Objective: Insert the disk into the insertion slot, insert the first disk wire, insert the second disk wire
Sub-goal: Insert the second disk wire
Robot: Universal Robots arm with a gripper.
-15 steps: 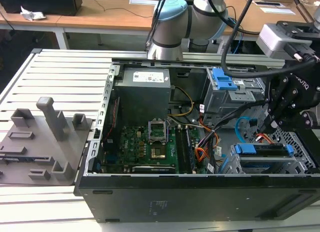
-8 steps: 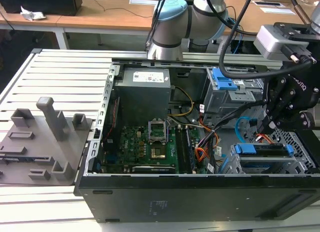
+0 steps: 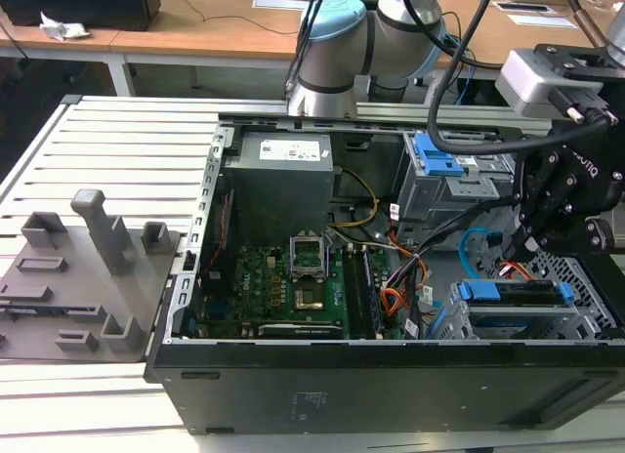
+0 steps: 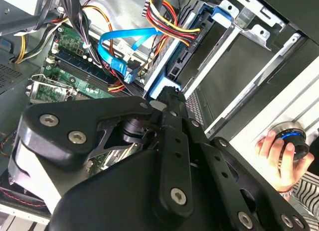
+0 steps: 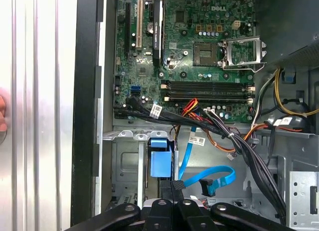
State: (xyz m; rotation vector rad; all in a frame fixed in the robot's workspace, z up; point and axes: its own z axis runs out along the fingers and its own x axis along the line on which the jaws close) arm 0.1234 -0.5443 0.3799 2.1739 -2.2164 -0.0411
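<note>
The disk [image 3: 515, 294], in its blue carrier frame, lies in the insertion slot [image 3: 586, 321], a low silver cage at the case's front corner on the exterior view's right. My gripper [image 3: 513, 243] hangs just above the disk's near end with its fingers shut together on nothing. In the first wrist view the gripper [image 5: 172, 185] meets the carrier's blue tab [image 5: 160, 162]. In the second wrist view the gripper [image 4: 169, 93] points at the blue frame [image 4: 198, 48]. A loose blue flat wire [image 5: 209, 178] [image 4: 115, 52] curls beside the slot. A red, yellow and black wire bundle [image 4: 164, 17] hangs close by.
The motherboard [image 3: 283, 282] and grey power supply [image 3: 283, 189] fill the case on the exterior view's left. A taller grey bay with a blue latch [image 3: 435, 160] stands behind the slot. Black cables [image 5: 234, 141] cross near the cage. A person's hand [image 4: 276, 156] rests on a knob outside the case.
</note>
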